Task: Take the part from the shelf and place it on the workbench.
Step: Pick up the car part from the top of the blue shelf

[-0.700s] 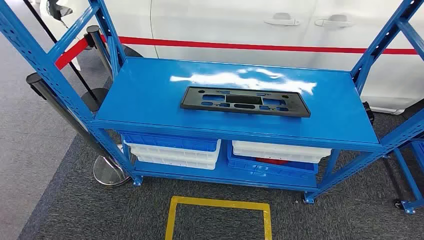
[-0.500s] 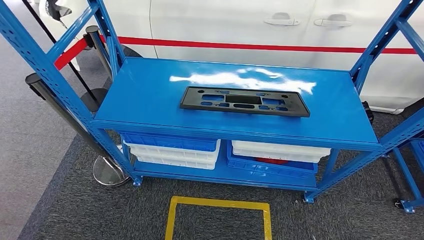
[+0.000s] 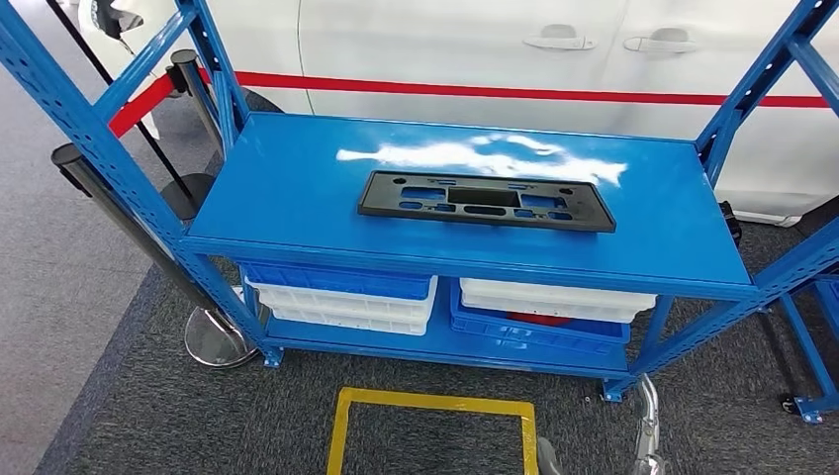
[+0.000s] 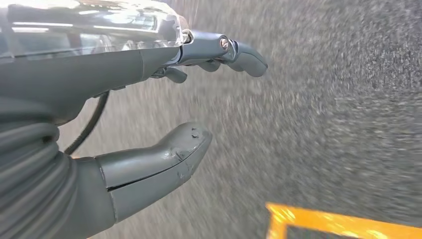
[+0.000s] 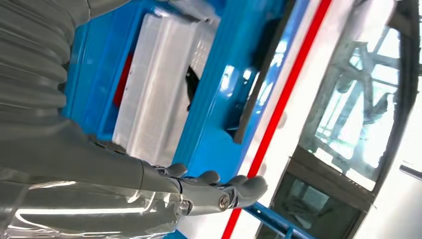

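Blue shelf (image 3: 297, 198) with unlabelled black part (image 3: 485, 201)

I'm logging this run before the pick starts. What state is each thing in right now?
Black part: lying flat on the shelf top, untouched.
Left hand: empty, fingers apart from the thumb, over the grey carpet.
Right hand: empty, fingers stretched out, facing the shelf.
White bins: stacked with blue crates on the lower level.

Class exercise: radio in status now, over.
Both hands open, empty: left hand, right hand. Black part flat on blue shelf, untouched. Nothing blocking it.
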Controlling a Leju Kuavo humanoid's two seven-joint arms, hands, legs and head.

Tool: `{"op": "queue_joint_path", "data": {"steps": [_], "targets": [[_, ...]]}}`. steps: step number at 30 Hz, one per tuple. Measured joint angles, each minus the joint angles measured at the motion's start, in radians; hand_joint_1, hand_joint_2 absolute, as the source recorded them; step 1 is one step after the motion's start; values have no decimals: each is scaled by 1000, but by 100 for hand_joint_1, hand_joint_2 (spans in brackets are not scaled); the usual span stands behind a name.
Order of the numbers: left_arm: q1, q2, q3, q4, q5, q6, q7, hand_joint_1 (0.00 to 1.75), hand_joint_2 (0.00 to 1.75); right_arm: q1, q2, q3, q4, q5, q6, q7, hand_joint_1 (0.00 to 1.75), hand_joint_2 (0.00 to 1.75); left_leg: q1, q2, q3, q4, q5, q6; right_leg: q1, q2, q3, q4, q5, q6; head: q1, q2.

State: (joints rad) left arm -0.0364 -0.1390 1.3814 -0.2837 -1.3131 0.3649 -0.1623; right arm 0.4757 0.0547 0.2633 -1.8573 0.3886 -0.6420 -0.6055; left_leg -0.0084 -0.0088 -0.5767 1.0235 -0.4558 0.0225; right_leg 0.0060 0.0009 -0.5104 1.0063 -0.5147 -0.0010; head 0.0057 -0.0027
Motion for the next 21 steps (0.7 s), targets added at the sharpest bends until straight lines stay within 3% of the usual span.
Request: {"op": "queue_joint_path", "data": {"steps": [1,10,14,17,18,19,21], "targets": [[-1,-1,15,0,17,-6,-16,0,0,7,-10,15,-13,-12,-3,-5,0,175,0,0,0,0,0,0,0,0,0,0,0,0,0,0],[-5,-2,57,0,11,4,-29,0,0,44,-44,79,-65,-31,0,-3,0,175,-6,0,1,2,-4,7,-6,0,1,-1,-2,5,0,0],[-5,-2,59,0,4,4,-21,0,175,49,-50,87,-69,-34,11,6,0,175,-11,0,1,3,-6,12,-11,0,2,-2,-3,12,0,0],[-6,-2,59,0,2,3,-19,0,175,50,-52,91,-71,-28,16,13,0,175,-7,1,7,-8,-3,21,-11,0,4,2,-9,21,0,0],[-6,-3,60,0,2,3,-19,0,175,50,-53,92,-72,-26,16,16,0,175,-4,2,10,-15,-1,25,-10,0,-3,22,-23,24,1,0],[-6,-3,60,0,2,3,-19,0,175,50,-54,93,-72,-21,17,22,0,175,-1,2,14,-20,1,28,-10,0,-20,61,-47,27,2,0],[-7,-3,60,0,1,2,-19,0,175,50,-59,95,-72,-6,25,45,0,175,0,3,16,-21,0,31,-13,0,-86,189,-110,30,3,0]]}}
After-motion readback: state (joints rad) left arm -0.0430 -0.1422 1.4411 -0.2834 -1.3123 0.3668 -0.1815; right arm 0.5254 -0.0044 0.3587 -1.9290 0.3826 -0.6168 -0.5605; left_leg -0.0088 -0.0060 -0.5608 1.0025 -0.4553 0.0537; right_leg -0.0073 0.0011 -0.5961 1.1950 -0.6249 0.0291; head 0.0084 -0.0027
